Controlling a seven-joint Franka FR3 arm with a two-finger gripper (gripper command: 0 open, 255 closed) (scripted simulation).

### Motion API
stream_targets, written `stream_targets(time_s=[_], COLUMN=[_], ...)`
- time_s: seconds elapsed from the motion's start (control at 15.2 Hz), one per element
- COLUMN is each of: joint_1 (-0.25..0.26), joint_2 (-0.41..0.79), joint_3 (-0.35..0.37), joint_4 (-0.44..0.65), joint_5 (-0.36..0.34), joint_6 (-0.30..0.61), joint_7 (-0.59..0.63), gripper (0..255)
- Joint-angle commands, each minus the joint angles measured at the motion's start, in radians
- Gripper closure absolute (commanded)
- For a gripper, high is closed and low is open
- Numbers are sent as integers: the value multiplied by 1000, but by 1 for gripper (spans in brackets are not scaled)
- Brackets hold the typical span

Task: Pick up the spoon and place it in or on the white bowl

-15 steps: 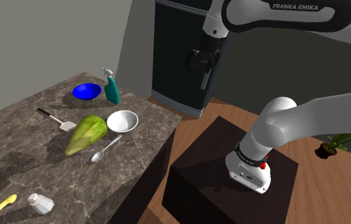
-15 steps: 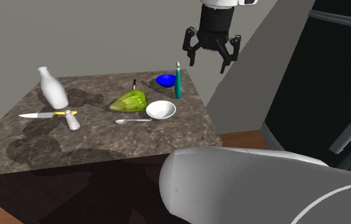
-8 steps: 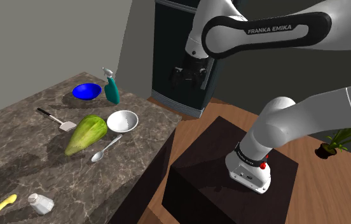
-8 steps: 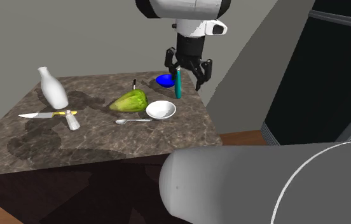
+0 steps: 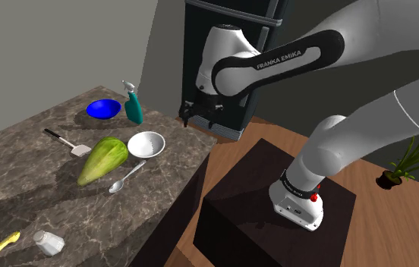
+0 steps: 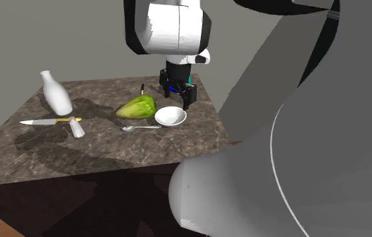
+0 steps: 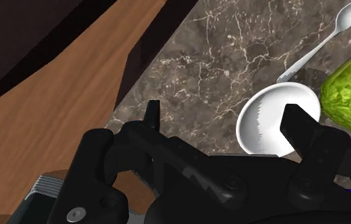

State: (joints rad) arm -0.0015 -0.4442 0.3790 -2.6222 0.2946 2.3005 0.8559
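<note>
**A:** What colour is the surface (image 5: 26, 182)?

**B:** Dark brown-grey, marbled with thin pale veins. The white bowl (image 5: 146, 144) on it is plain, and the spoon (image 5: 127, 177) just beside the white bowl is pale silvery grey.

**A:** And the lumpy thing by the white bowl?

**B:** That vegetable (image 5: 102, 159) is mottled yellow-green. Near the white bowl stand a vivid blue bowl (image 5: 103, 109) and a teal spray bottle (image 5: 133, 110) with a white head.

**A:** The gripper (image 5: 200, 117)?

**B:** All black, on a white arm (image 5: 219, 49) with dark joints. The floor (image 5: 398, 227) shows warm brown wood grain; the stand (image 5: 246, 220) is near black.
</note>
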Motion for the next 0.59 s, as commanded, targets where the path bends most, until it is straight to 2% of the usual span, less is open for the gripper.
stream_targets(time_s=[0.0,0.26,0.53], joint_1=[-6,-35,-64], joint_2=[72,244,434], joint_3=[43,126,184], joint_4=[8,60,137], joint_5=[9,-27,-150], joint_6=[72,201,314], joint_7=[75,241,455], gripper=[0,0,0])
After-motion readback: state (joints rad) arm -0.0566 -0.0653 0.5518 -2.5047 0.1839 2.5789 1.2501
